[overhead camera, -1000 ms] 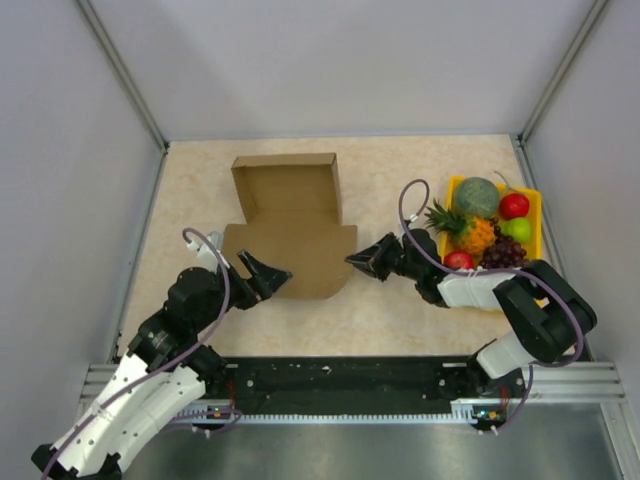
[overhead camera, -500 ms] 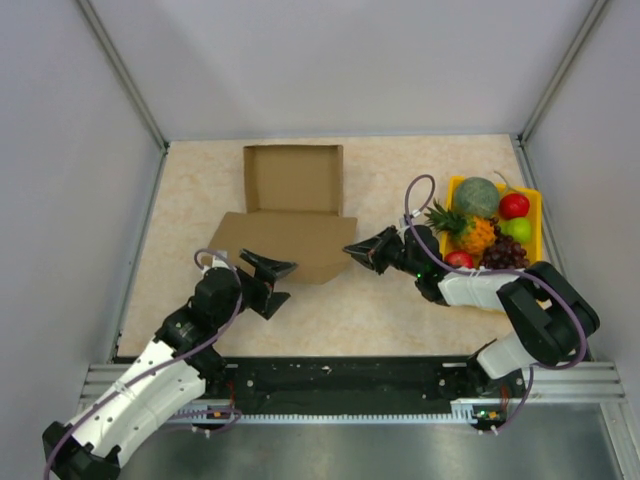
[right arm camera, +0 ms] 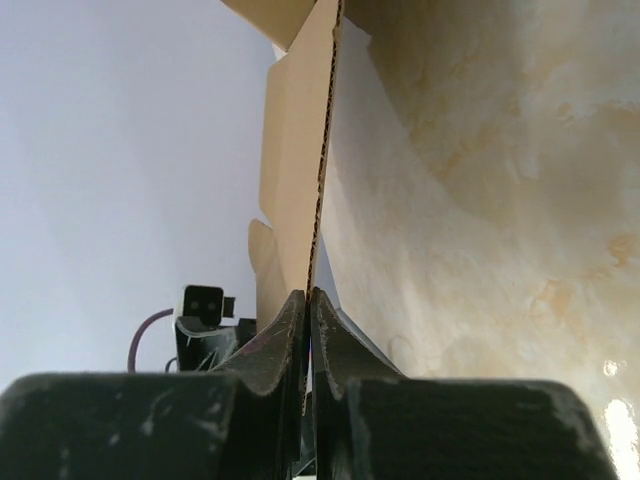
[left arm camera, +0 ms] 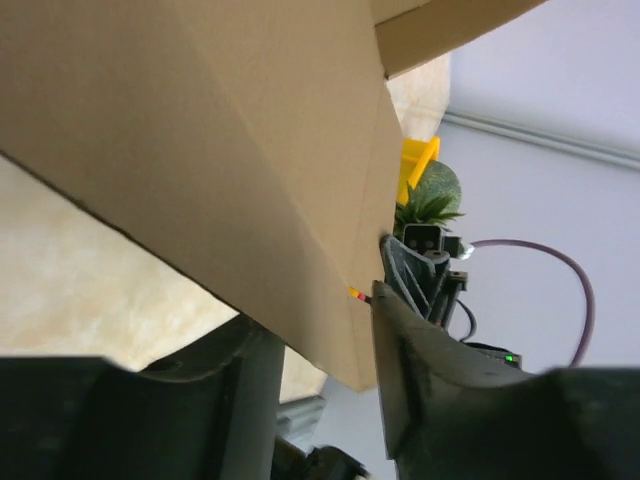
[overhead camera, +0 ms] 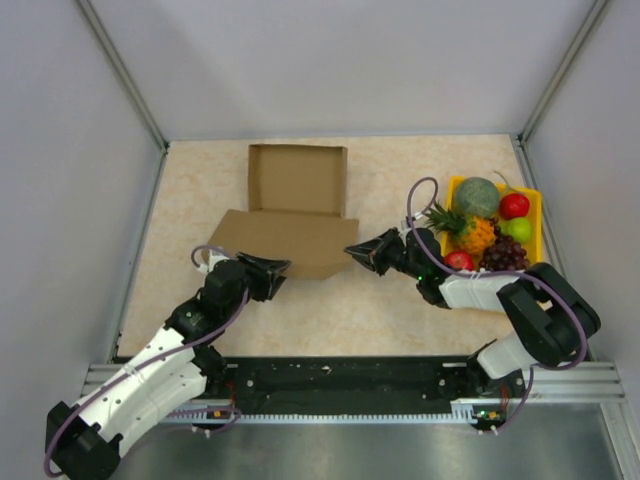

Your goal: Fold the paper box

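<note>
Box: brown cardboard box [overhead camera: 290,240] on the table [overhead camera: 400,160], left of the fruit tray [overhead camera: 533,194]. Its open base lies at the back. Its flat lid panel lies nearer my bases.

Right end effector: my right end effector [overhead camera: 355,251] is clenched on the lid corner nearest the tray. My wrist view shows the thin cardboard edge pinched tight between both fingers.

Left end effector: my left end effector [overhead camera: 276,270] is at the lid's near edge, on the side away from the tray. Its fingers are spread with the lid's corner standing in the gap. As far as I can see it is not squeezing the card.

Just changed: a second ago the box sat skewed, its base turned away from the tray and the lid spread wide toward me. Now the base sits square. The lid looks shorter from above, so I judge its near edge has risen off the table. My left arm drew back and has come in again under that edge.

Meaning: the lid seems to be hinging up on its crease, so the fold is started but far from closed.

Next: I should probably close my left fingers on the edge, then swing the lid over the base with both arms.

Risk: with only the tray-side corner held, the lid could twist.
</note>
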